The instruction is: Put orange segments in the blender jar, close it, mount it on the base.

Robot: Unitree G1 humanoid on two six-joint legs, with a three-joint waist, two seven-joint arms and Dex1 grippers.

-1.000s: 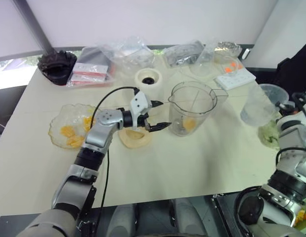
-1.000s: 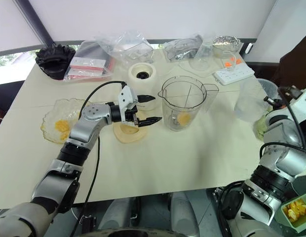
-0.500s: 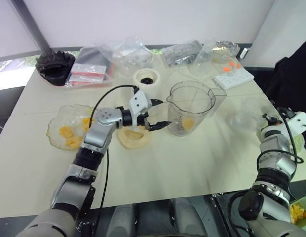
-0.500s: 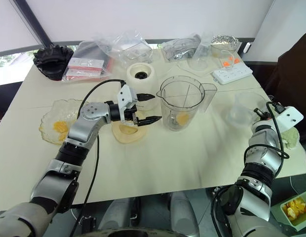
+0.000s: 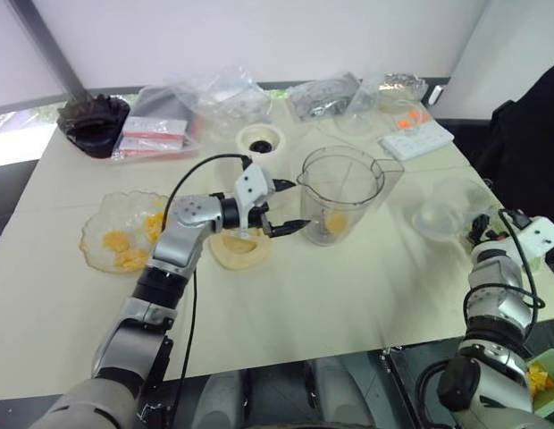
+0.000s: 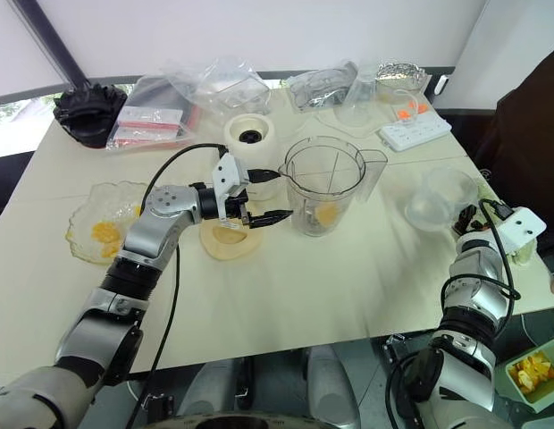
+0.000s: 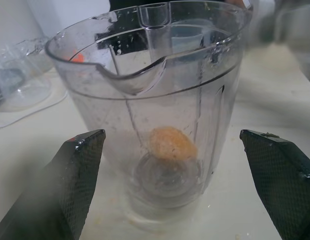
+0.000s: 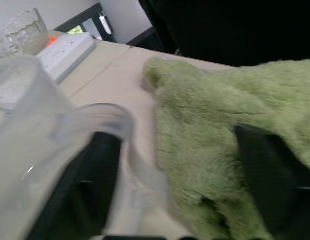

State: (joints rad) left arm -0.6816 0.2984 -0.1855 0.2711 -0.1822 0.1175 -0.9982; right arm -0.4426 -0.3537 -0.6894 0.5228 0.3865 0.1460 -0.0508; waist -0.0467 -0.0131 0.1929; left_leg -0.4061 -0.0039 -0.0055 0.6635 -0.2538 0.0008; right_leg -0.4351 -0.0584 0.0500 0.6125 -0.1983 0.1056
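The blender jar (image 5: 341, 197) stands upright near the middle of the cream table (image 5: 331, 295), lid off, with one of the orange segments (image 7: 171, 143) resting on its blade hub. The left tool (image 5: 289, 206) hovers just beside the jar, fingers spread wide and empty, just short of the jar's left side without touching. More segments lie in the wavy-rimmed dish (image 5: 100, 255) to the left. The base (image 5: 260, 139) sits behind the jar; a cream lid (image 5: 243, 252) lies under the left tool. The right tool (image 6: 474, 219) stands open at the table's right edge, near a clear bowl (image 6: 435, 199) and green cloth (image 8: 230, 150). The jar is probably light, rigid and smooth-walled; the side handle likely offers the surest hold. The segments look soft and slippery.
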